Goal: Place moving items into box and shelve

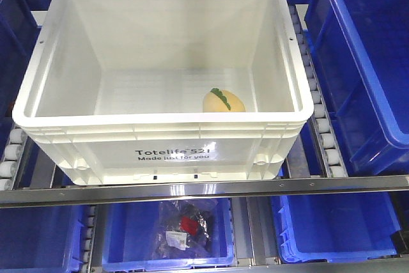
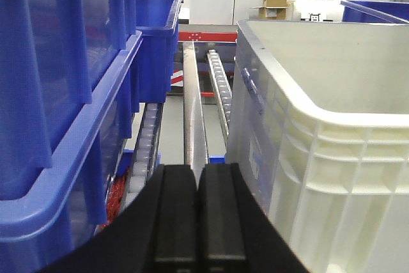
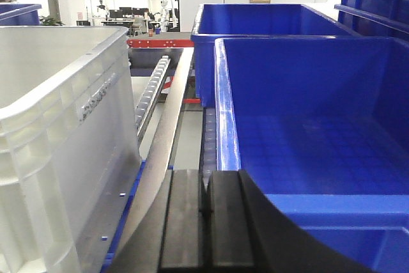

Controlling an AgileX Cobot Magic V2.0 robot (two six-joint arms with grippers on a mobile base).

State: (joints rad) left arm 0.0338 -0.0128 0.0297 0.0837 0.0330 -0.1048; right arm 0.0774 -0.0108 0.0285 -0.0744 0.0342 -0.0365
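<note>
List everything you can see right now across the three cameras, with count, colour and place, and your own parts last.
white tote: 1, white with black "Totelife 521" print, on the roller shelf, centre of the front view.
plush fruit: 1, yellow-orange with green leaf, on the tote floor, near the front right.
blue bins: several, blue, on both sides of the tote and on the level below.
bagged item: 1, clear bag with dark and red contents, in the lower middle bin.
roller tracks: several, grey-white, on the shelf beside the tote.
cardboard box: 1, brown, far background.
left gripper: 1, black, shut, left of the tote.
right gripper: 1, black, shut, right of the tote.
</note>
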